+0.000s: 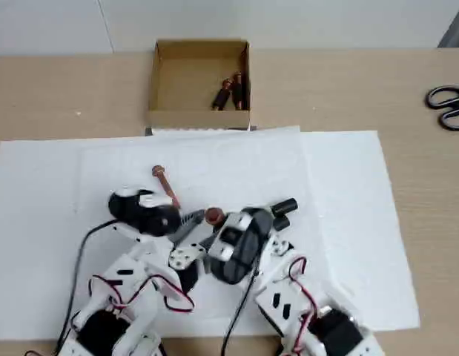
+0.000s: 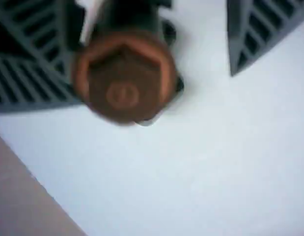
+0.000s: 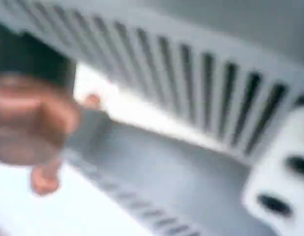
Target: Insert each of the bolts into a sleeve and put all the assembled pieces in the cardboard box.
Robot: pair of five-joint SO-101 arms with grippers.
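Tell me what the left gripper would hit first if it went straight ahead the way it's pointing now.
Most likely, the left gripper would meet the copper bolt head, which sits directly ahead between its open fingers, with a black sleeve behind it. How much gap remains is hard to judge.

High view: fixed, overhead, tilted down over the table (image 1: 362,81). It looks from behind the arms, with the left arm (image 1: 133,297) and right arm (image 1: 288,297) at the near edge and the cardboard box (image 1: 202,119) at the far side. Wide framing.

Left wrist view: faces down onto the white sheet (image 2: 215,172), very near. Its own ribbed fingers (image 2: 29,73) sit at the frame edges, and the bolt head (image 2: 124,81) is face-on and large.

Right wrist view: extremely near, blurred, bolt head (image 3: 29,123) at one side.

Shared: all three views show that bolt head (image 1: 213,216). The high and left wrist views also share the sheet (image 1: 340,222).
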